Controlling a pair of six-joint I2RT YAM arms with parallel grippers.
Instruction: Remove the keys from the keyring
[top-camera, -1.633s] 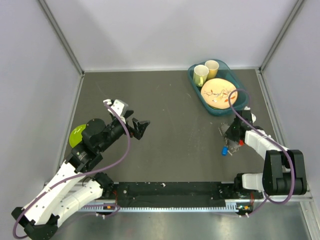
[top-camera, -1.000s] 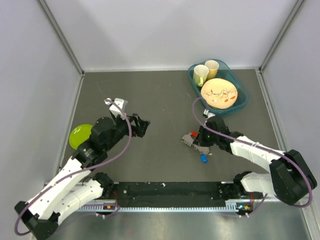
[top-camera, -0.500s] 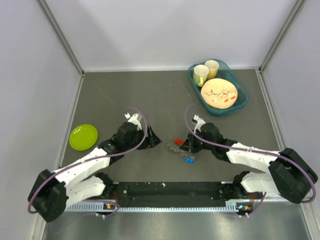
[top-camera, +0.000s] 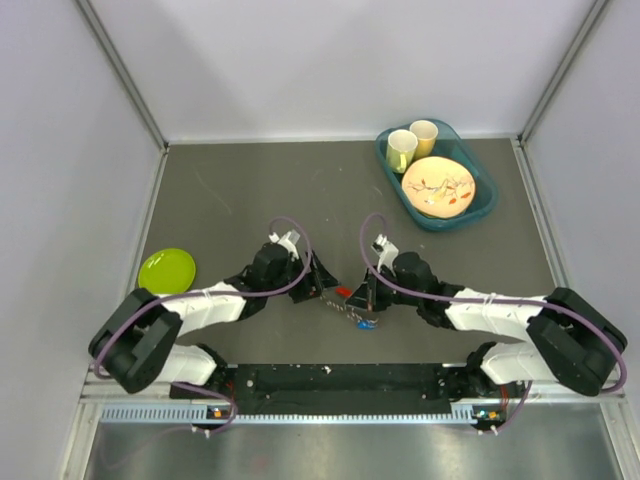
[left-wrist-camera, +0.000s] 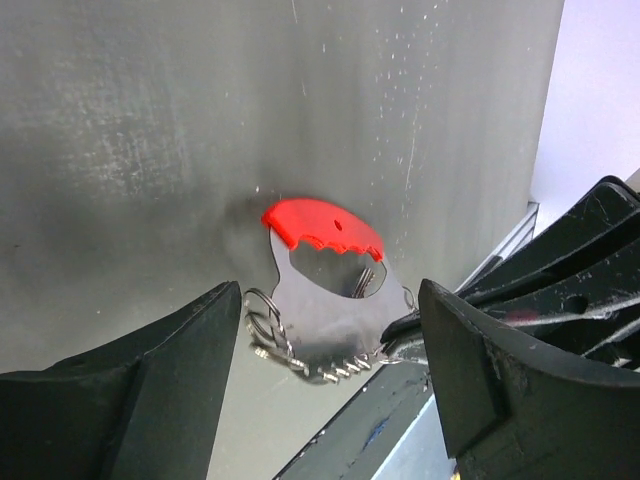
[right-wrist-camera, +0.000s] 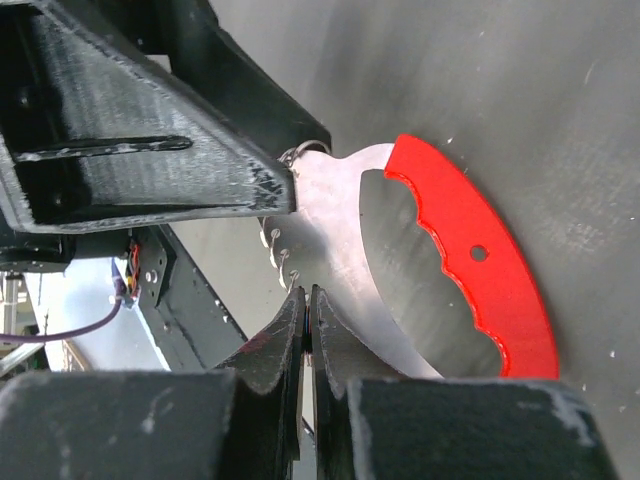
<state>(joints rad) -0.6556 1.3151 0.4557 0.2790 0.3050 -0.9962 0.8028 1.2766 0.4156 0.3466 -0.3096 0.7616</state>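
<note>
The keys hang as one bunch at the table's middle: a silver piece with a red plastic head (top-camera: 343, 292) and a blue head (top-camera: 368, 322) below it. In the left wrist view the red head (left-wrist-camera: 322, 222) tops the flat silver blade (left-wrist-camera: 325, 305), with the keyring's wire loops (left-wrist-camera: 262, 320) at its left. My right gripper (top-camera: 368, 298) is shut on the bunch's lower edge (right-wrist-camera: 307, 297), beside the red head (right-wrist-camera: 470, 265). My left gripper (top-camera: 322, 288) is open (left-wrist-camera: 330, 310), its fingers either side of the bunch, not touching.
A green plate (top-camera: 167, 272) lies at the left edge. A teal tray (top-camera: 485, 205) at the back right holds two cups (top-camera: 402, 150) and an orange plate (top-camera: 438, 187). The black rail (top-camera: 330, 380) runs along the near edge.
The right gripper carried the key bunch from the right side to the middle. The left arm swung down and right until its open fingers flank the bunch.
</note>
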